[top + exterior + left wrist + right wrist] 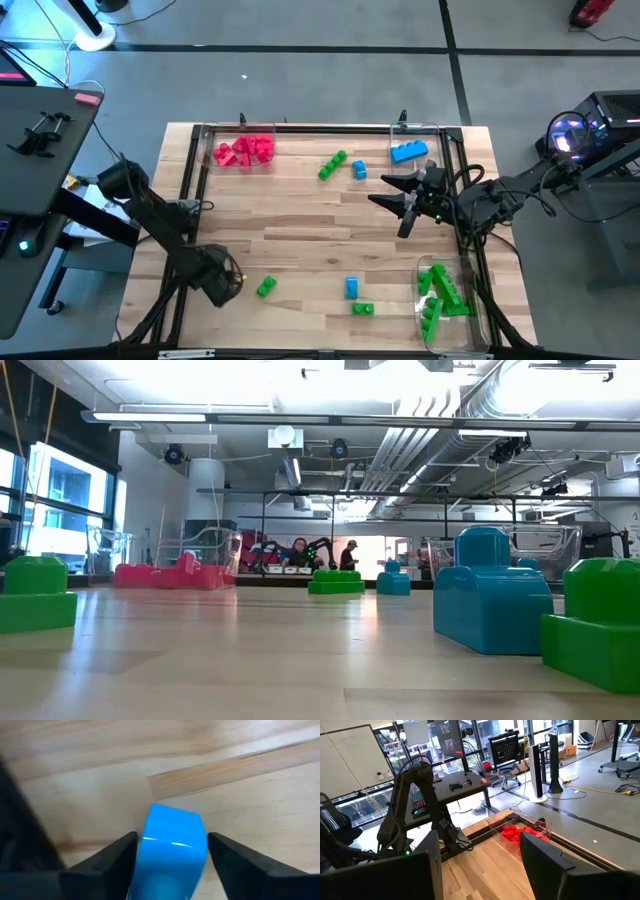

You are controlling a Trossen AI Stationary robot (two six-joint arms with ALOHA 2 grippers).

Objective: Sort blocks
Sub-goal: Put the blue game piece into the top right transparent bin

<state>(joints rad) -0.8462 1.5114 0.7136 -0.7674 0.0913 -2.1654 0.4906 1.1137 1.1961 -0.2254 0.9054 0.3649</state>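
My left gripper (218,277) points down near the table's near left corner and hides what is under it in the high view. Its wrist view shows a bright blue block (172,847) between the two fingers, resting on the wood. My right gripper (395,205) hangs open and level above the table's right half, holding nothing. Loose blocks lie on the table: a green one (265,287), a blue one (351,287), a green one (362,309), and a green (333,165) and blue (359,171) pair at the far middle. My left gripper has the blue block between its two fingers, which come from above, pointing down. One finger (122,852) meets the block's one side (147,850) and the other finger stands at the opposite side (202,847). The block appears to sit on the table.
Clear trays stand at three places: one with red blocks (245,150) at the far left, one with a blue block (408,152) at the far right, one with green blocks (440,295) at the near right. A black frame (300,128) runs along the far edge.
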